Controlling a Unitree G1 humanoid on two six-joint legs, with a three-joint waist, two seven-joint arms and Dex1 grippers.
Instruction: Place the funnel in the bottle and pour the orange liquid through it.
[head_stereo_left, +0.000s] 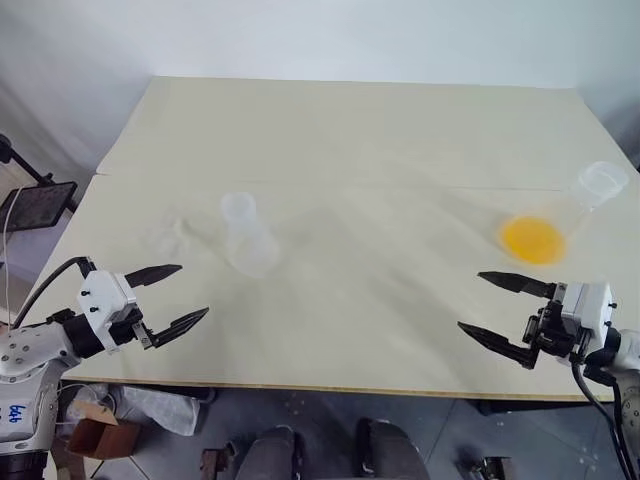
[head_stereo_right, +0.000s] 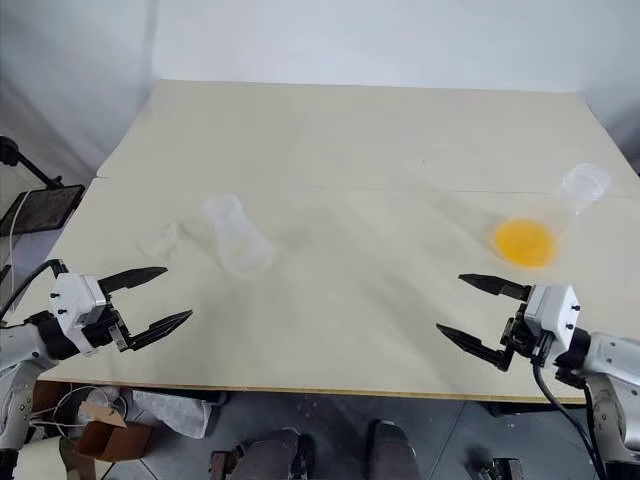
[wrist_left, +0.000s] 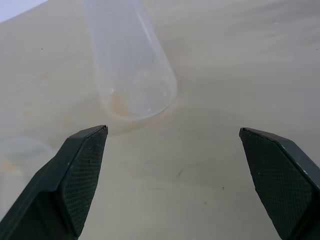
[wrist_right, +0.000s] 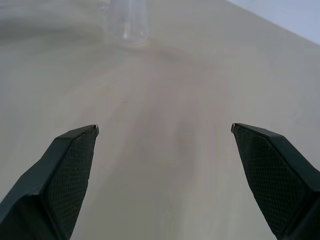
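Both the left gripper (head_stereo_left: 168, 297) and right gripper (head_stereo_left: 500, 310) hung wide open, empty. The funnel (head_stereo_right: 165, 240) lay near the tabletop's left edge beside the bottle (head_stereo_left: 245, 236); light, slick plastic, probably best pinched at its rim.

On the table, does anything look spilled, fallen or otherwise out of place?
Nothing stands out. The bottle stands upright, with the funnel on the table beside it. The orange liquid sits inside the clear flask, not on the tabletop.
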